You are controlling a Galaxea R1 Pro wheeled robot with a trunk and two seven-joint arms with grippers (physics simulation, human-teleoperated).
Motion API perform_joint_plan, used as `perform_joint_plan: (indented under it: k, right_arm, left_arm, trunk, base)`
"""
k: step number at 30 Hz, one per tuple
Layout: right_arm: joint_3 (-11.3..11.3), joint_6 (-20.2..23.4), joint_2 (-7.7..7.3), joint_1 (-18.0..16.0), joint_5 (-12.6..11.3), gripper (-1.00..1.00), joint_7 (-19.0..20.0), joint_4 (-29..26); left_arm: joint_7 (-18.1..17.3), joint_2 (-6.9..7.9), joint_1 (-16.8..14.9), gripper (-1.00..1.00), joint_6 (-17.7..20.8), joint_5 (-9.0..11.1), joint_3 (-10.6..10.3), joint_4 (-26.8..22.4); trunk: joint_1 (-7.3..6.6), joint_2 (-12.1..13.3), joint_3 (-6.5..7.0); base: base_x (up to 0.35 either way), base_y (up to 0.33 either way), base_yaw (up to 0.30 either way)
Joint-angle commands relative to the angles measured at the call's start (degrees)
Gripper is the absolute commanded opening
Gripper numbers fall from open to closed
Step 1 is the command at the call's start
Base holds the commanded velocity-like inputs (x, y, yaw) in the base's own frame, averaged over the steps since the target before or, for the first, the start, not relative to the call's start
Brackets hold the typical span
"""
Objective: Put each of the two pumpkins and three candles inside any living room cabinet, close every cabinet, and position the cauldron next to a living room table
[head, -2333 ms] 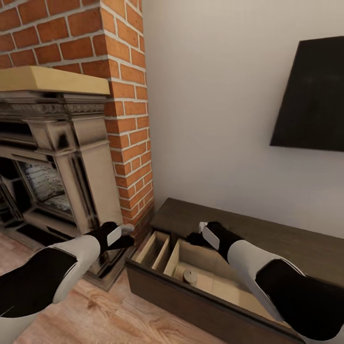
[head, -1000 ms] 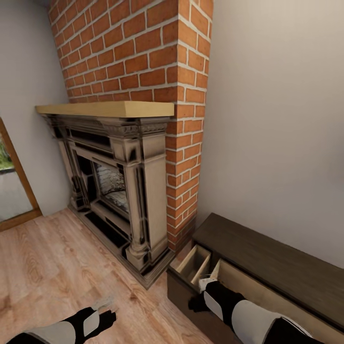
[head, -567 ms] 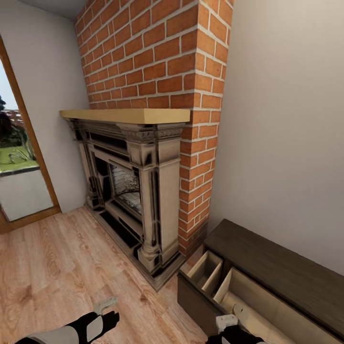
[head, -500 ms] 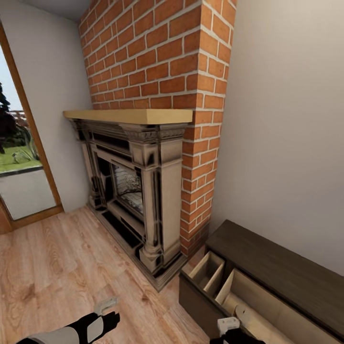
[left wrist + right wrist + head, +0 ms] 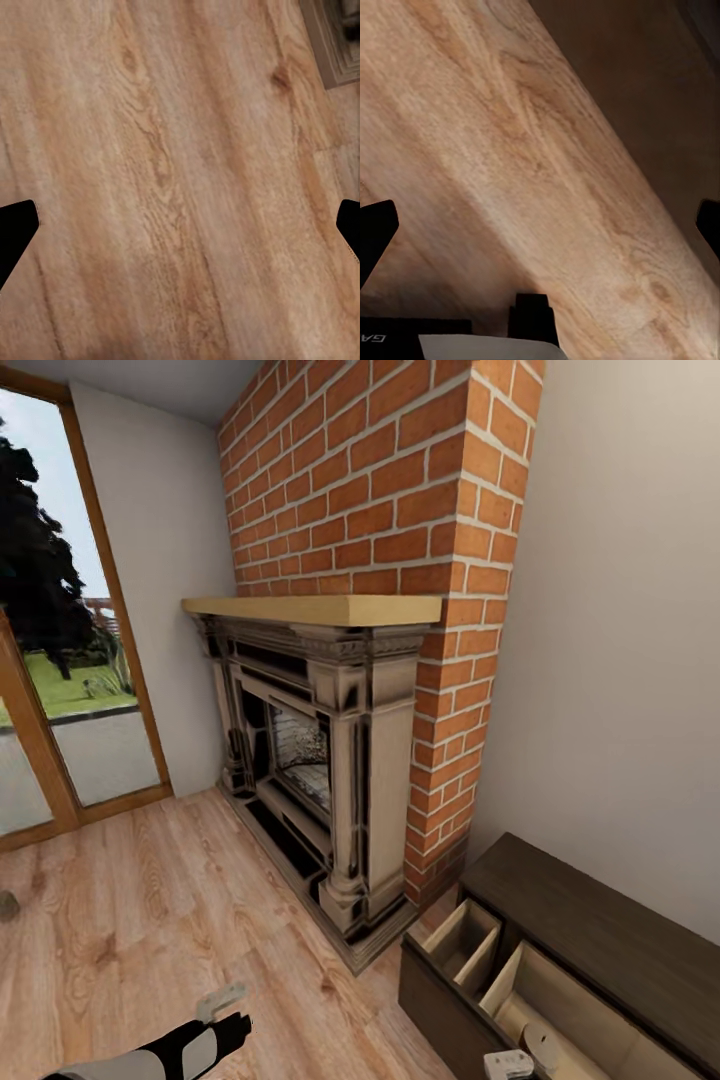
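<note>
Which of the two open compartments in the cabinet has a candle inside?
The wider compartment, farther from the fireplace, holds a candle. The narrow compartment beside the bricks looks empty.

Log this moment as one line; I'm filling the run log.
phase: in transit | left gripper: open, over wooden floor | long dark brown wooden cabinet: open | pale stubby candle: inside cabinet

Bare wooden floor (image 5: 130, 920) left, fireplace (image 5: 330, 760) ahead, open-topped cabinet (image 5: 560, 960) blocking right

Low over the wooden floor (image 5: 120, 920), the black-and-white left arm's black left gripper (image 5: 232, 1012) holds its fingers (image 5: 15, 229) spread wide apart, as are the right gripper's fingers (image 5: 373, 225).
</note>
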Motion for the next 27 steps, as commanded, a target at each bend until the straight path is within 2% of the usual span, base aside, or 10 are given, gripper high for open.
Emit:
perform_joint_plan:
  k: [1,5,7,10,13,15,16,27]
  right_arm:
    - [0.48,0.39,-0.04,0.0,-0.49,1.0,-0.35,-0.17]
    - [0.51,0.64,-0.27,0.01,-0.42,1.0,-0.63,-0.2]
    - [0.74,0.69,-1.4,0.01,0.25,1.0,-0.66,-0.2]
    - [1.17,0.66,-3.22,0.01,3.45,1.0,-0.52,-0.27]
    - [1.23,0.67,-3.64,0.01,6.25,1.0,-0.4,-0.23]
    - [1.26,0.73,-3.84,0.01,8.98,1.0,-0.42,-0.23]
    - [1.27,0.76,-3.79,0.01,9.39,1.0,-0.46,-0.2]
    - [1.22,0.77,-3.63,0.01,10.04,1.0,-0.29,-0.2]
  left_arm:
    - [0.11,0.0,-0.03,1.0,0.05,0.57,-0.48,0.03]
    - [0.11,0.16,0.01,1.0,-0.62,0.77,-0.51,-0.06]
    - [0.11,-0.09,0.01,1.0,-1.68,0.48,-0.58,-0.06]
    - [0.06,-0.42,0.01,1.0,-3.18,0.18,-0.7,-0.06]
    - [0.03,-0.49,0.01,1.0,-3.56,0.12,-0.73,-0.06]
    - [-0.09,-0.55,0.01,1.0,-3.66,0.19,-0.73,-0.06]
    - [-0.11,-0.58,0.01,1.0,-3.64,0.21,-0.7,-0.06]
    - [-0.07,-1.81,0.01,1.0,-3.64,0.43,-0.5,0.0]
  trunk:
    - [0.0,-0.03,0.01]
    - [0.0,-0.03,0.1]
    - [0.0,-0.03,0.1]
    - [0.0,-0.03,0.11]
    - [0.0,-0.03,0.11]
    - [0.0,-0.03,0.11]
    - [0.0,-0.03,0.1]
    - [0.0,-0.03,-0.21]
  base:
    - [0.0,0.0,0.218]
    - [0.0,0.0,0.262]
    - [0.0,0.0,0.283]
    - [0.0,0.0,0.288]
    - [0.0,0.0,0.289]
    - [0.0,0.0,0.29]
    - [0.0,0.0,0.29]
    - [0.0,0.0,0.29]
